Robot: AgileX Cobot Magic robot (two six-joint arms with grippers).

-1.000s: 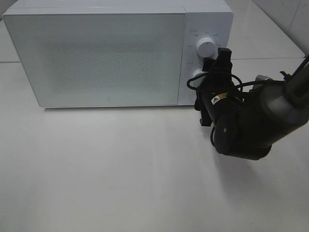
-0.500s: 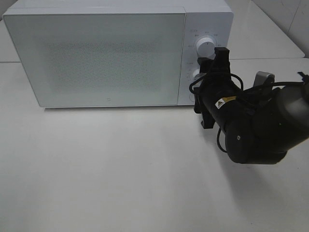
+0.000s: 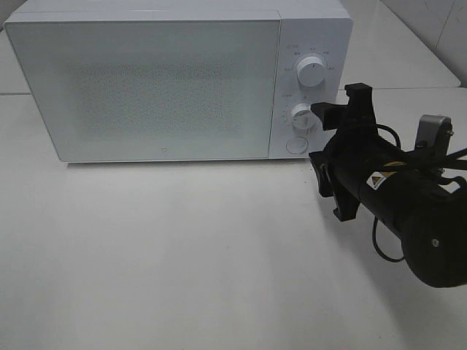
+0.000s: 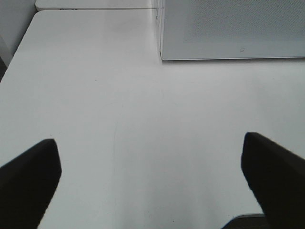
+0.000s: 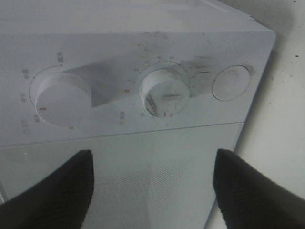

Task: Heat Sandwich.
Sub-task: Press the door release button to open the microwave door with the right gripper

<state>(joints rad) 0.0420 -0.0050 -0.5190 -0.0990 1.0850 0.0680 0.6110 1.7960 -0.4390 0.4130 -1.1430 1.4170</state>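
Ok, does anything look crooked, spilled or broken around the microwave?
Nothing stands out: the microwave sits square on the table, door shut, no spills. Dark streaks on its lower dial may be grime or print; too blurred to tell.

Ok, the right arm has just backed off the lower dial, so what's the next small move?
Probably keep drawing the right gripper straight back from the microwave. Its fingers stand open and clear of the lower dial, and the door is shut, so nothing at the panel seems left to do.

Bright, even light washes out the white table, with a soft shadow just before the microwave base.
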